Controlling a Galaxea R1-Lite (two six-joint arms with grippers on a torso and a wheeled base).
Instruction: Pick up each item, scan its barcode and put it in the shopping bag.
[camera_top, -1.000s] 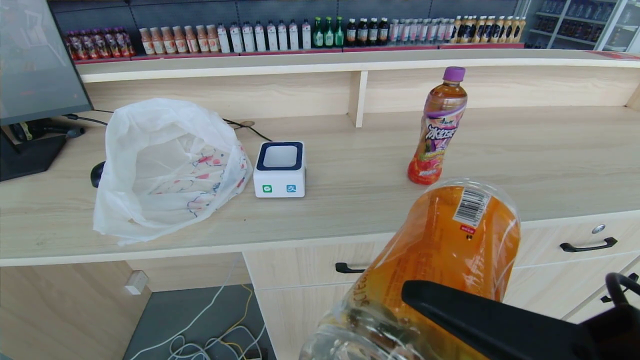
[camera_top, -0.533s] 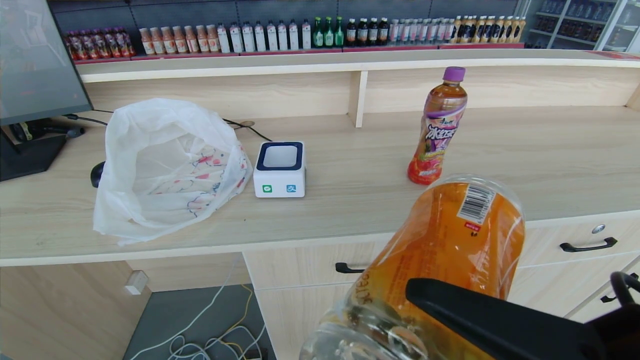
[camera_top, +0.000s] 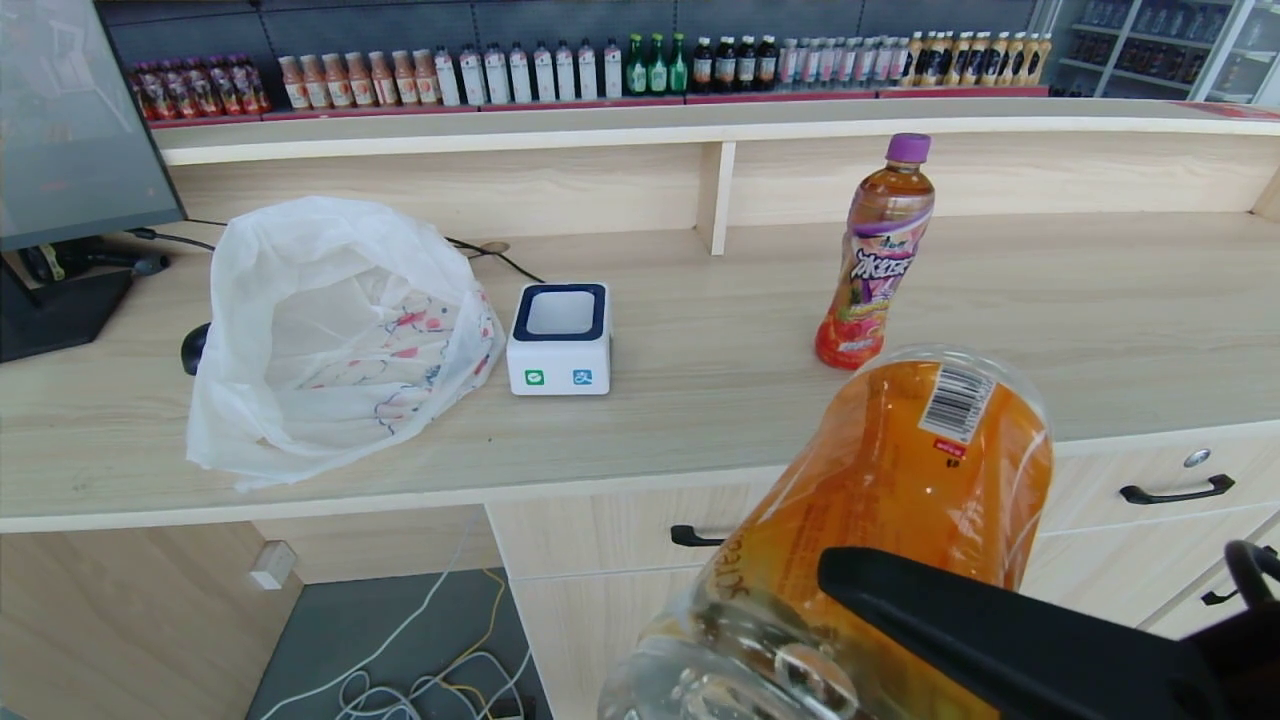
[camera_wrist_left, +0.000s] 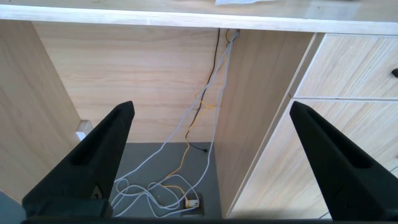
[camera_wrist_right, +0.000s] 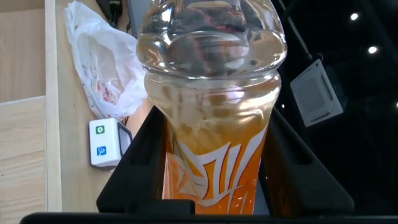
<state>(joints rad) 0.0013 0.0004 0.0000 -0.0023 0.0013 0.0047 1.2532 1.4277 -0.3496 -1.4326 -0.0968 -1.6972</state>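
In the head view, the right claw (camera_top: 880, 610) is clamped on a big orange bottle (camera_top: 900, 480), which lies tilted with its barcode (camera_top: 956, 402) facing up at the far end. Just beyond the claw a purple-capped bottle (camera_top: 878, 255) stands upright on the counter (camera_top: 700, 400). The scanner (camera_top: 559, 338) is well to its left, and the shopping bag (camera_top: 330, 330) is further left.

In the left wrist view, the left claw (camera_wrist_left: 211, 109) has its fingers wide apart, holding nothing, with cables (camera_wrist_left: 180, 186) on the floor past it.

In the right wrist view, both fingers press the orange bottle's sides; the scanner and the bag lie beyond the claw.
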